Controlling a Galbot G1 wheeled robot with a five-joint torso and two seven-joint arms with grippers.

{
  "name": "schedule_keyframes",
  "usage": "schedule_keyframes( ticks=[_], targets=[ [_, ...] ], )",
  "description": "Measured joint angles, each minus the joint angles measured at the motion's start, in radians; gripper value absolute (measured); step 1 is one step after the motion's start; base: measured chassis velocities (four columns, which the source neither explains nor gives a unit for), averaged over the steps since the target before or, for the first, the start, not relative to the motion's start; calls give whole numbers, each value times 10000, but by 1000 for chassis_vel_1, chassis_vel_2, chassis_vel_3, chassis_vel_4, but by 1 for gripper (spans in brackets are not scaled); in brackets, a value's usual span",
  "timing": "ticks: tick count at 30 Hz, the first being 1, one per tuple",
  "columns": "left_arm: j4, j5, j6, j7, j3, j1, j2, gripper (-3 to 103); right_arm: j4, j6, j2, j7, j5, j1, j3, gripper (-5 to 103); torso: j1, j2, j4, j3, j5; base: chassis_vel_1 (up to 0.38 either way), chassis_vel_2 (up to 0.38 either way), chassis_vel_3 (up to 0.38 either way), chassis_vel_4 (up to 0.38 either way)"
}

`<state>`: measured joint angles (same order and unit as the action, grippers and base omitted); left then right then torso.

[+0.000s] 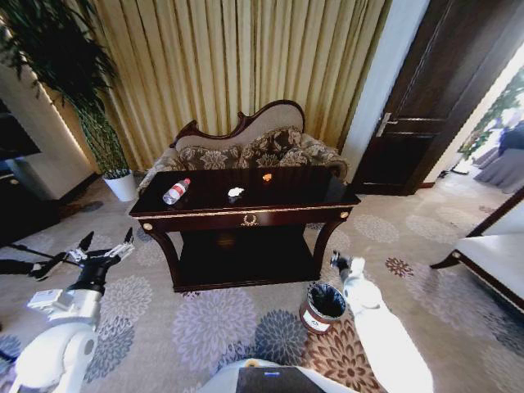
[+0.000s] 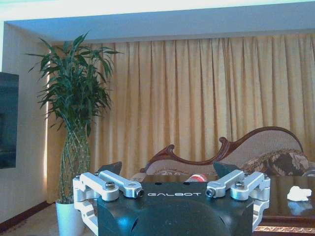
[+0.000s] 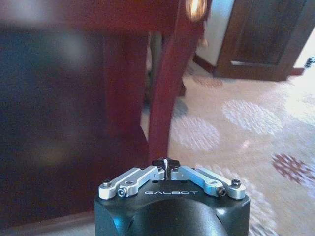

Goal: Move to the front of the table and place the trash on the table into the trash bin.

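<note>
With the robot facing it in the head view, the long dark glossy wooden table with gold trim (image 1: 246,214) stands ahead, backed by a carved floral sofa (image 1: 246,147). On its top: clear plastic bottle with red cap (image 1: 175,191) lying at the left end, crumpled white paper wad (image 1: 236,191) near the middle, small orange scrap (image 1: 267,176) just behind and right of it. Small round dark-brown trash bin with black liner (image 1: 323,306) sits on the carpet by the table's front right leg. Left gripper (image 1: 106,241) is raised above tabletop height, left of the table, fingers spread wide, holding nothing. Right gripper (image 1: 337,260) is low, just above the bin near the right leg.

Left wrist view: left gripper (image 2: 167,168) fully open, empty; bottle cap (image 2: 198,177) and paper wad (image 2: 299,193) on the tabletop beyond, potted bamboo plant (image 2: 74,123) by the curtain.

Right wrist view: right gripper (image 3: 166,162) fingertips closed together, a thin white scrap between them, pointing at the table leg (image 3: 165,88).
</note>
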<state>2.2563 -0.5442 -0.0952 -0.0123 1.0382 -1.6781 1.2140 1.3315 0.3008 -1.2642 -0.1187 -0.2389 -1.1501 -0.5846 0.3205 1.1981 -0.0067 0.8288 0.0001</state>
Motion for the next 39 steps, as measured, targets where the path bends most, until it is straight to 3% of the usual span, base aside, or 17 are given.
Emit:
schedule_keyframes(
  ticks=[7, 14, 15, 17, 19, 21, 31, 33, 36, 37, 39],
  targets=[
    [4, -16, 50, 7, -26, -22, 102, 100, -1940, -306, -560, 1, 1442, 1006, -237, 1, 2, -1, 6, 0, -5, 0, 0, 0, 0],
    [81, -127, 63, 17, 159, -110, 73, 100, -2514, -680, -574, 1, 1769, 1154, -379, 1, 1, -1, 1, 0, -1, 0, 0, 0, 0],
    [82, -133, 63, 18, 166, -114, 70, 100, -2620, -868, -594, 0, 1831, 1153, -429, 5, 1, -1, 2, 0, -2, 0, 0, 0, 0],
    [81, -133, 63, 19, 166, -115, 68, 100, -2663, -942, -605, 0, 1886, 1136, -462, 5, 2, 0, 3, 0, -1, 0, 0, 0, 0],
    [93, -129, 64, 21, 147, -111, 73, 100, -2635, -1040, -608, 0, 1972, 972, -534, 22, 2, -1, 1, 0, -1, 0, 0, 0, 0],
    [101, -119, 64, 23, 133, -111, 80, 100, -2593, -1045, -606, 0, 1972, 928, -548, 22, 2, -1, -2, 1, 0, 0, 0, 0, 0],
    [361, -26, 35, 27, 37, -126, 105, 100, -2330, -1100, -602, -2, 1896, 860, -633, 65, 1, -1, 2, 1, 0, 0, 0, 0, 0],
    [374, -29, 33, 28, 56, -134, 100, 100, -2283, -1108, -598, -1, 1867, 864, -639, 65, 1, 0, 1, 1, 0, 0, 0, 0, 0],
    [425, -46, 31, 26, 102, -186, 101, 100, -1572, -1206, -497, -2, 1287, 745, -636, 82, 1, -1, 3, 0, 0, 0, 0, 0, 0],
    [425, -46, 31, 26, 102, -186, 101, 100, -1572, -1206, -497, -2, 1287, 745, -636, 82, 1, -1, 3, 0, 0, 0, 0, 0, 0],
    [437, -46, 27, 21, 103, -189, 115, 100, -446, -1249, -369, -3, 368, 413, -638, 91, 1, -1, 3, 1, 0, 0, 0, 0, 0]
  ],
)
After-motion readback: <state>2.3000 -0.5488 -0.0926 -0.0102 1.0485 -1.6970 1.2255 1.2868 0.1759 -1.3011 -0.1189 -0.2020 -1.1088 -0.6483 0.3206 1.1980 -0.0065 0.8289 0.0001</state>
